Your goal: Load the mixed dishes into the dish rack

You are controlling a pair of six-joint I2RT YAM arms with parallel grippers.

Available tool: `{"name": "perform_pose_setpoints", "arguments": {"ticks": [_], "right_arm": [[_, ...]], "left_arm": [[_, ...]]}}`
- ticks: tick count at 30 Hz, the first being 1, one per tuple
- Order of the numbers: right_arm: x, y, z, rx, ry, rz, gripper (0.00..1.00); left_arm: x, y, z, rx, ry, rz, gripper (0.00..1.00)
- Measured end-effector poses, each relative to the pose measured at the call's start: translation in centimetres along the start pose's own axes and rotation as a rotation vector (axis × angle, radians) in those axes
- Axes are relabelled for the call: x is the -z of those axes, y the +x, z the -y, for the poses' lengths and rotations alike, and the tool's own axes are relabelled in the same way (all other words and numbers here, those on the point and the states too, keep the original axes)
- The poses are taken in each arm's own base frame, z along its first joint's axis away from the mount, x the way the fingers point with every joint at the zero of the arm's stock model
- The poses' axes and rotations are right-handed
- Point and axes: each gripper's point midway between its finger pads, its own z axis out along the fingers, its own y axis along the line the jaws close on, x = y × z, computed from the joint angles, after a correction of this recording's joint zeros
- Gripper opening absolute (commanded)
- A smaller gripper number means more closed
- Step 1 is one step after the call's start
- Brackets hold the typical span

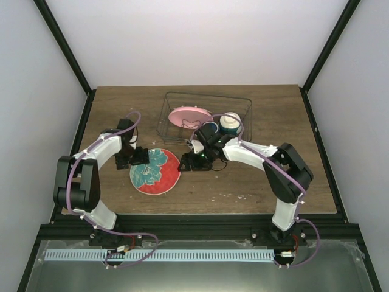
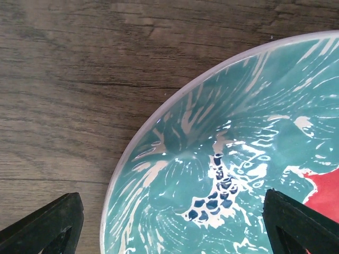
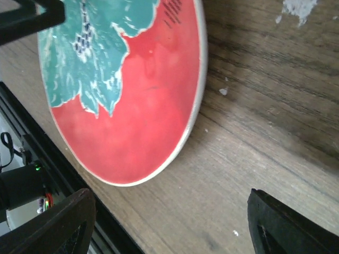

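Counting from the top view, two plates, one mug, one bowl and one rack are seen. The dish rack (image 1: pixel 206 94) is a rectangular basket of thin dark wire, set at the far middle of the wood-grain table (image 1: pixel 255 176). Three pieces are held inside it: a round pink plate (image 1: pixel 188 116) leaning tilted at the left, a small dark blue mug (image 1: pixel 210 129), and just beside it on the right a small bowl (image 1: pixel 230 123), cream inside and teal outside.

The second plate (image 1: pixel 155 173) is found flat on the table, in front of the rack and only a small gap from it. It is round and glossy, with a pale rim and a red face under a teal leaf pattern with dark blue dots.

The left gripper (image 1: pixel 141 157) is seen at that plate's left rim, spread wide, with one finger (image 2: pixel 53 227) over bare wood and the other over the glaze; nothing is gripped. The right gripper (image 1: pixel 187 162) is at the right rim, likewise spread wide and holding nothing.
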Motion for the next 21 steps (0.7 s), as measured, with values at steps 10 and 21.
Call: {"name": "perform_pose_setpoints", "arguments": {"ticks": [10, 21], "right_arm": [[-4.2, -0.3, 2.5, -0.03, -0.021, -0.048, 0.78], [-5.4, -2.2, 1.5, -0.001, -0.085, -0.022, 0.75]], "left_arm": [[0.0, -0.3, 0.6, -0.004, 0.034, 0.011, 0.91], [-0.4, -0.1, 1.0, -0.001, 0.073, 0.006, 0.83]]}}
